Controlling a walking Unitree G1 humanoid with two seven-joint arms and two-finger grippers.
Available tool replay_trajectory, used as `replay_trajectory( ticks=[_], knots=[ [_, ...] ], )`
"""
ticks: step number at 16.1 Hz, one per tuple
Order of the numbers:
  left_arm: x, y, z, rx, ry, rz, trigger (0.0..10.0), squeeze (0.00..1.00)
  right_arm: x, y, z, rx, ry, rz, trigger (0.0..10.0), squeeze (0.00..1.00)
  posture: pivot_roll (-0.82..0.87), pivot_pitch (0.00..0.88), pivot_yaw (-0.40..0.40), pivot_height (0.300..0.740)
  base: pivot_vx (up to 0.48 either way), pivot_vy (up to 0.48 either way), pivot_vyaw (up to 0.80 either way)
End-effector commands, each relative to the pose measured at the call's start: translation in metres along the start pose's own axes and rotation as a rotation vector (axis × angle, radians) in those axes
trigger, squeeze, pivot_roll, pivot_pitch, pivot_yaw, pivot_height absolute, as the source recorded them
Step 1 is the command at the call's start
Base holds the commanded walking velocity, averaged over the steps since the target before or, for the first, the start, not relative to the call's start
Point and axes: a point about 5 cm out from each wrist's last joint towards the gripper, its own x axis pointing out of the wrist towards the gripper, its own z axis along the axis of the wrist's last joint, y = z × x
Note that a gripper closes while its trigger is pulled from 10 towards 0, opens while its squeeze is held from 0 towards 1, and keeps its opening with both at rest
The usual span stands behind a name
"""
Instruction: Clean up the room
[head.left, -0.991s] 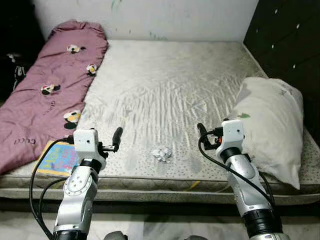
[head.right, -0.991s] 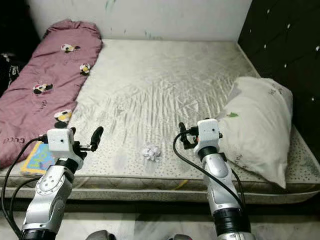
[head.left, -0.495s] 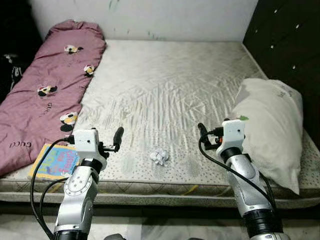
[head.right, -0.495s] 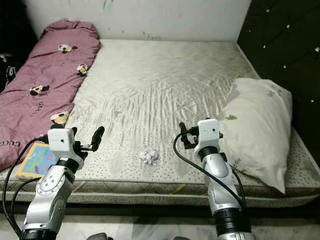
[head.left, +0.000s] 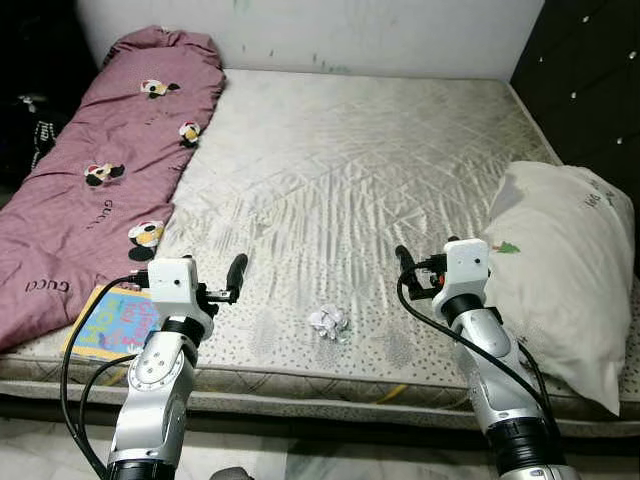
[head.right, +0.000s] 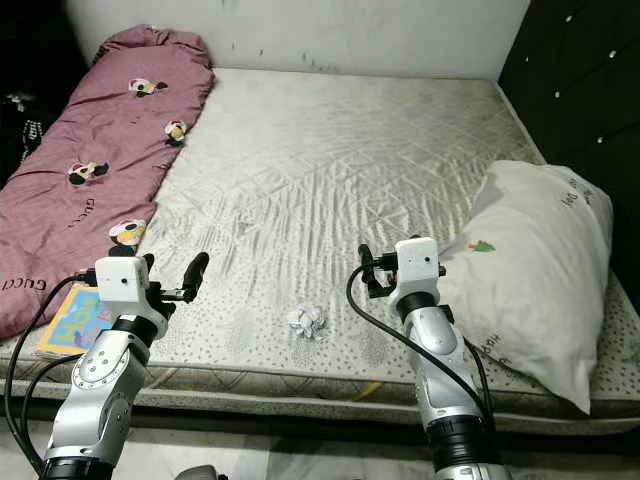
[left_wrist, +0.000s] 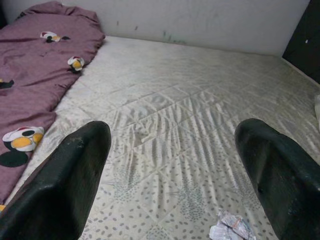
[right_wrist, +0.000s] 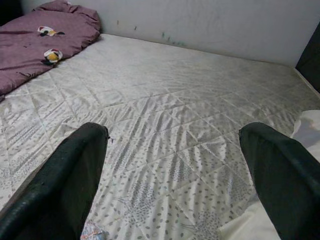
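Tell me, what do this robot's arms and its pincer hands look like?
Both arms are silver metal tubes with rounded joints and black bands. Each wrist carries a white boxy block, with black cables looping down from it. The left gripper and right gripper each have two long, matte black fingers with rounded tips.

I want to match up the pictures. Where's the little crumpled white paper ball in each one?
Left eye view: crumpled white paper ball near the mattress's front edge.
Right eye view: same spot.
Left wrist view: at the frame's edge.
Right wrist view: a scrap at the edge.
Shared landmark: the maroon cartoon-print quilt.
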Motion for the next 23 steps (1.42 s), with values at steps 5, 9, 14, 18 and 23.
replay_trajectory(
  ticks=[5, 9, 14, 18, 23],
  knots=[
    [0.0005, -0.0007, 0.0007, 0.016, 0.006, -0.002, 10.0, 0.0, -0.0004, -0.0028, -0.0038, 0.0, 0.016, -0.004, 10.0, 0.0, -0.02, 0.0, -0.002, 0.74, 0.048, 0.0, 0.0],
    [0.0007, 0.0007, -0.0008, -0.001, 0.014, 0.01, 10.0, 0.0, -0.0002, -0.0034, -0.004, 0.005, 0.016, -0.006, 10.0, 0.0, -0.02, 0.0, 0.0, 0.74, 0.0, 0.092, -0.27],
    [0.0017, 0.0024, -0.0011, -0.001, 0.017, 0.041, 10.0, 0.0, -0.0016, -0.0021, -0.0055, 0.004, 0.018, -0.007, 10.0, 0.0, -0.02, 0.0, -0.001, 0.74, 0.0, 0.48, 0.0],
    [0.0024, 0.0017, -0.0008, 0.004, 0.013, 0.04, 10.0, 0.0, -0.0011, -0.0023, -0.0061, 0.012, 0.024, -0.012, 10.0, 0.0, -0.02, 0.0, 0.0, 0.74, 0.0, 0.36, 0.0],
    [0.003, -0.0009, 0.0019, 0.0, -0.003, 0.018, 10.0, 0.0, -0.0006, -0.0025, -0.0053, 0.014, 0.021, -0.013, 10.0, 0.0, -0.02, 0.0, -0.001, 0.74, 0.0, 0.0, -0.12]
  ],
)
